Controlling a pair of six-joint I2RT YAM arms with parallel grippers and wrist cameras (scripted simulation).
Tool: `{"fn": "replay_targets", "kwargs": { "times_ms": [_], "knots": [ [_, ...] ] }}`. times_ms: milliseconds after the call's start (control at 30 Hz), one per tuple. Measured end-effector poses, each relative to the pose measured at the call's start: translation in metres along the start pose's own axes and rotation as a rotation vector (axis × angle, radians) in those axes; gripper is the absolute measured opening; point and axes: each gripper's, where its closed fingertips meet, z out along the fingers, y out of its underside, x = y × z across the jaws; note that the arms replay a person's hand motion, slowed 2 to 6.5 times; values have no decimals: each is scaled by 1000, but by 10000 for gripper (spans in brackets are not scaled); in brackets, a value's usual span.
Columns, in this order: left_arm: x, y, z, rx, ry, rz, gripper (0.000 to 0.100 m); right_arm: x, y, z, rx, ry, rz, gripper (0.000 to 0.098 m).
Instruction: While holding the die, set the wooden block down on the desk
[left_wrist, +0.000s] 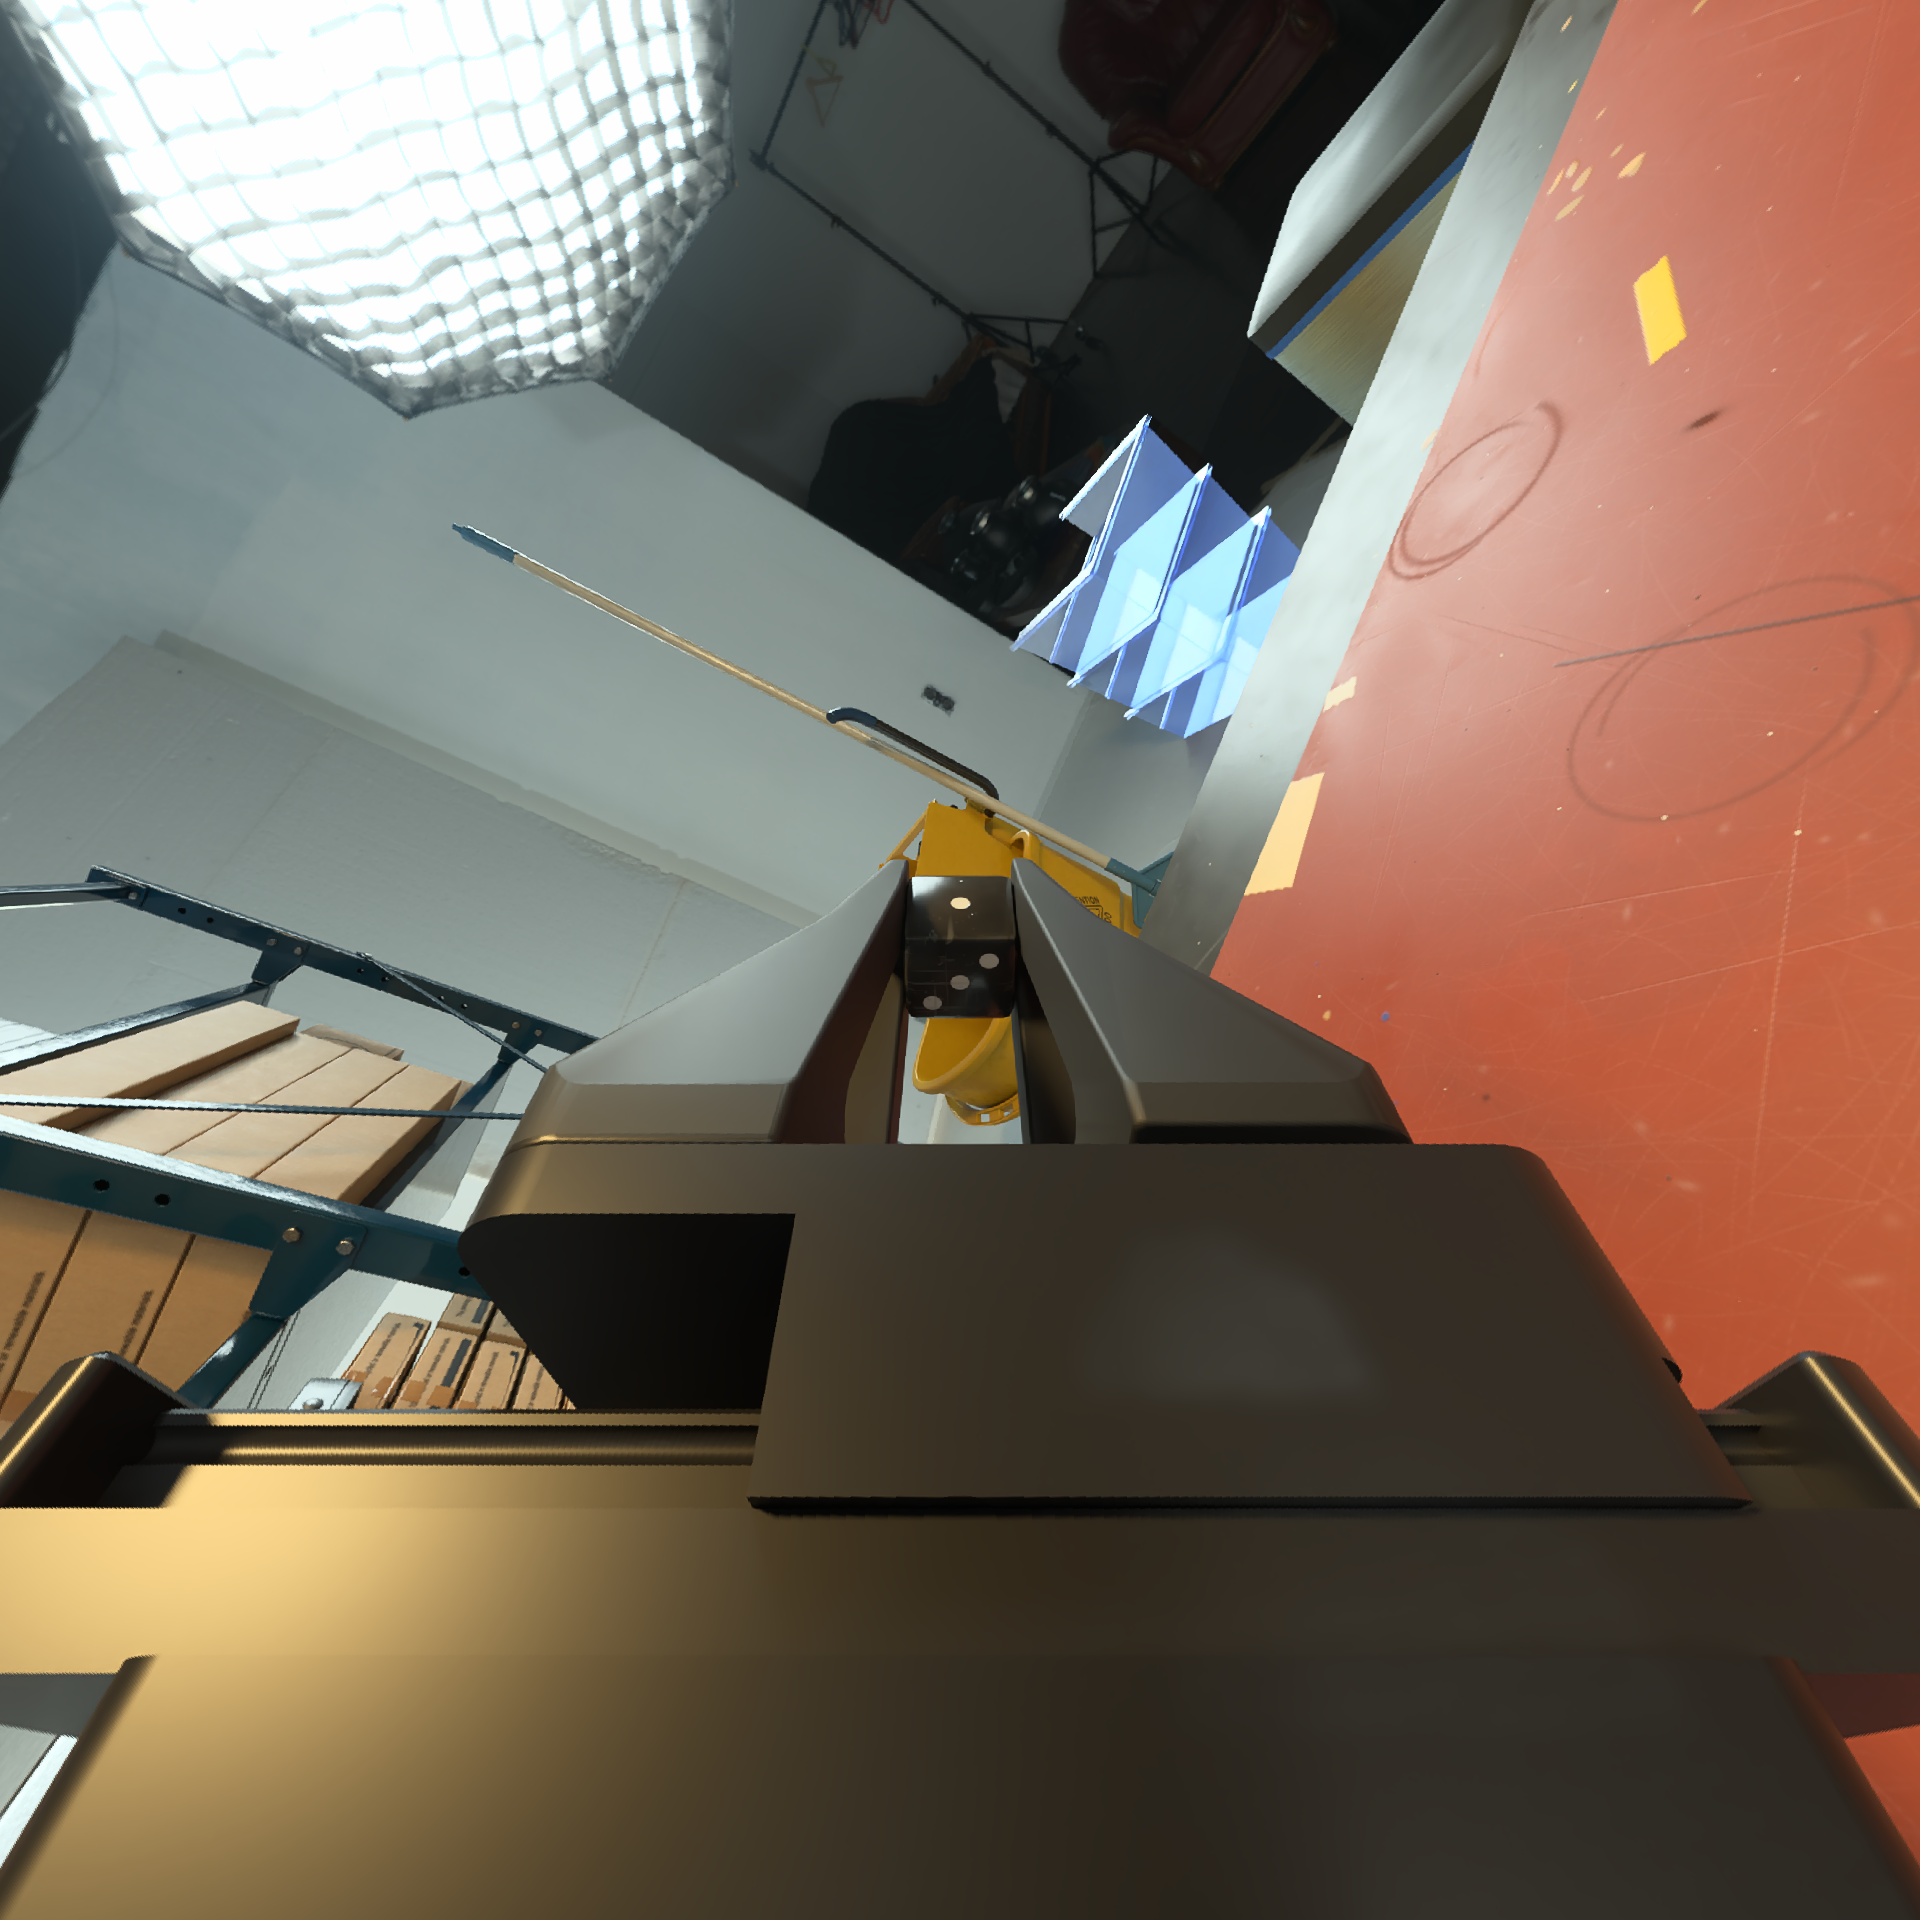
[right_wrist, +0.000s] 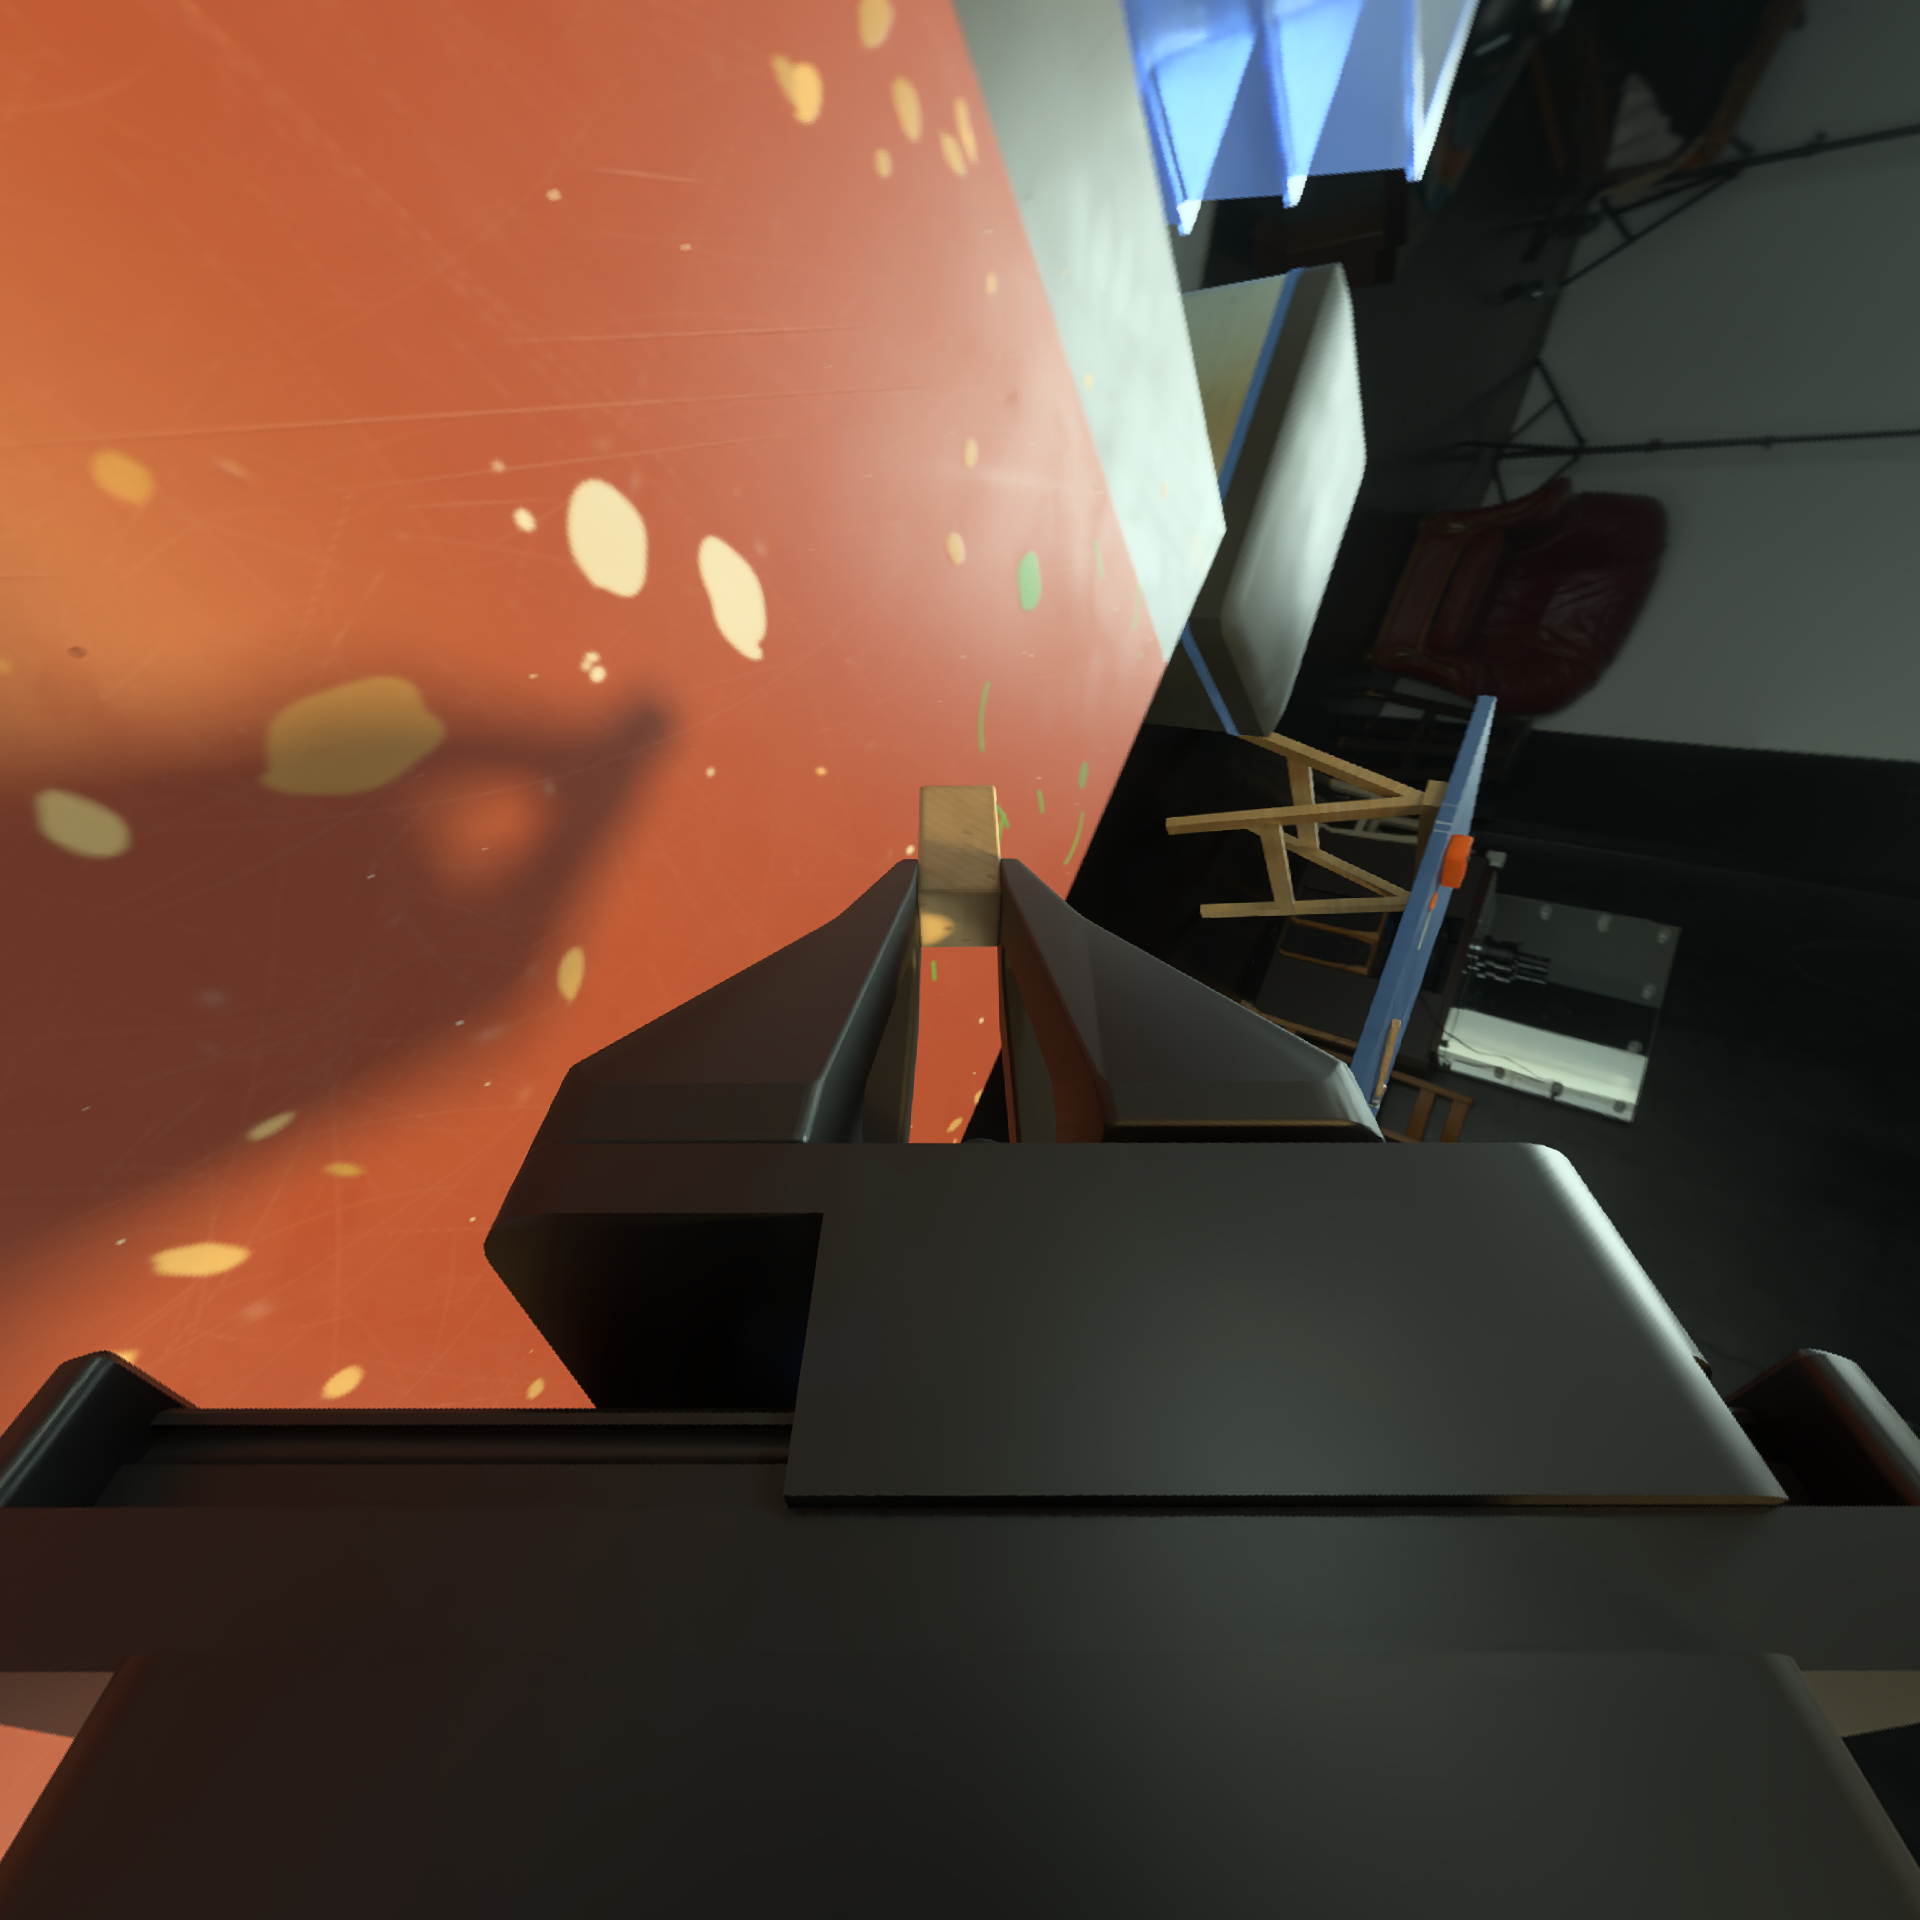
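In the left wrist view my left gripper (left_wrist: 960, 951) is shut on a black die (left_wrist: 958, 948) with white pips, held between the fingertips in the air beside the red desk surface (left_wrist: 1621, 831). In the right wrist view my right gripper (right_wrist: 958, 904) is shut on a pale wooden block (right_wrist: 957, 844), which sticks out past the fingertips. The block is near the red, paint-spotted desk top (right_wrist: 468, 416), close to its edge; whether it touches the desk cannot be told. The gripper's shadow lies on the desk to the left.
A blue divided rack (left_wrist: 1174, 592) stands at the desk's far grey rim, also in the right wrist view (right_wrist: 1299, 94). Off the desk are a yellow mop bucket (left_wrist: 961, 1060) with a long handle, blue shelving with cardboard boxes (left_wrist: 156, 1195), a wooden chair (right_wrist: 1309, 842) and a dark armchair (right_wrist: 1527, 592).
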Motion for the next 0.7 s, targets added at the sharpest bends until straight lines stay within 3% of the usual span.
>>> {"fn": "replay_targets", "kwargs": {
  "times_ms": [167, 367, 700],
  "knots": [
    [2, 0, 1, -1, 7, 2, 160, -20, 0, 7, -44, -99, -63, 125],
    [3, 0, 1, -1, 11, 2, 160, -48, -3, 8, -71, -297, -130, 124],
    [6, 1, 3, -4, 23, 5, 160, -79, 18, 2, -243, -611, -293, 124]
  ]
}}
